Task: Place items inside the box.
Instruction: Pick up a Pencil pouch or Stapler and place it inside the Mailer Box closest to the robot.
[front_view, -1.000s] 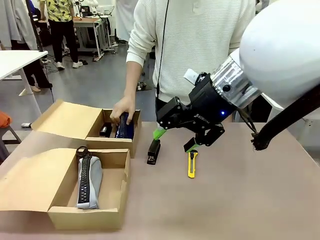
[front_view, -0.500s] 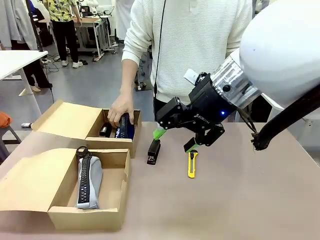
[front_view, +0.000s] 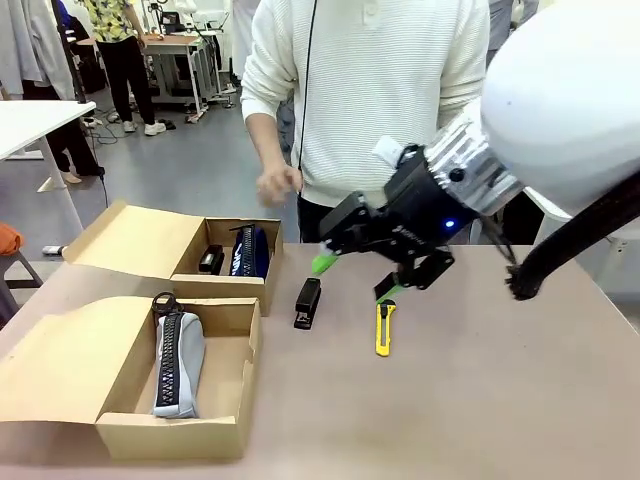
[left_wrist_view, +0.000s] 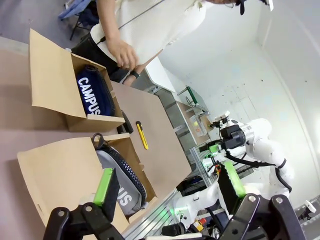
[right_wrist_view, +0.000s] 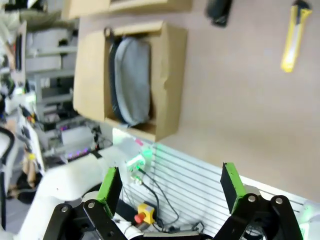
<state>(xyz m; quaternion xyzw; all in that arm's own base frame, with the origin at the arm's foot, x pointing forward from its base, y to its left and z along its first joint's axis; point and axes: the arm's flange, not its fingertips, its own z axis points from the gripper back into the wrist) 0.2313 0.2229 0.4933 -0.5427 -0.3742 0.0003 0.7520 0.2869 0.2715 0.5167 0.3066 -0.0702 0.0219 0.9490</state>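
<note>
Two open cardboard boxes stand at the table's left. The near box holds a grey pouch lying lengthwise. Inside the far box are a navy pouch and a small black item. A black stapler and a yellow utility knife lie on the table right of the boxes. My right gripper hovers open well above them, holding nothing. The left wrist view shows my left gripper open and off to the side of the boxes, pointing nearly level towards them. From the right wrist, my right gripper looks down at the stapler and knife.
A person in a white sweater stands at the far side, one hand raised above the far box. Both boxes' flaps lie open to the left. Bare tabletop stretches right of the knife.
The person's hand has let go of the navy pouch in the far box and lifted up and away. My right gripper has risen slightly, staying open.
</note>
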